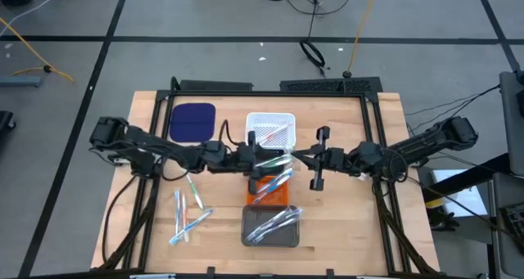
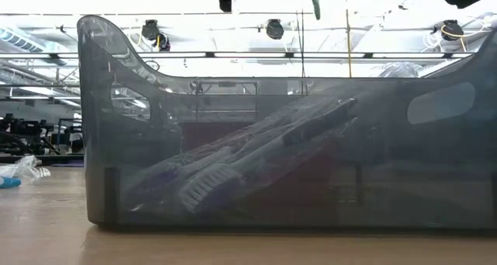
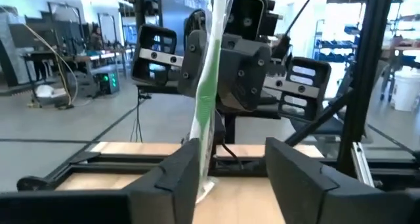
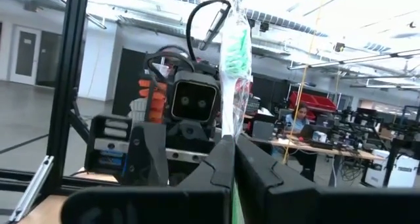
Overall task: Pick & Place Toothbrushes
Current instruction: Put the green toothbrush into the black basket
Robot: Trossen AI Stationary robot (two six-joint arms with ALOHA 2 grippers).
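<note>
Overhead first: left gripper (image 1: pixel 255 159) and right gripper (image 1: pixel 301 158) meeting nose to nose at the table's middle, above an orange tray (image 1: pixel 282 199). Between them, a green toothbrush (image 1: pixel 274 161) in a clear wrapper, lifted off the wood. Beyond, a white tray (image 1: pixel 255 120) holding a brush or two; nearer, a grey tray (image 1: pixel 247 230) with several. To the left, loose toothbrushes (image 1: pixel 187 213) scattered on the table (image 1: pixel 360 222), and a dark blue pad (image 1: pixel 192 121) beside the white tray.

At table height: almost nothing but the grey tray's smoky wall, with bristled brushes lying aslant inside.

From the left wrist: own fingers (image 3: pixel 172 181) spread wide apart, the wrapped brush standing upright against the inner face of one, the other well clear of it.

From the right wrist: fingers pressed together on the wrapped brush's neck, the green-bristled head rising above them.

Probably light and fairly stiff, but slick in its crinkly film and prone to swing or slip from a pinch at one end. Best taken across the handle near its middle, squarely, not by loose wrapper alone.
</note>
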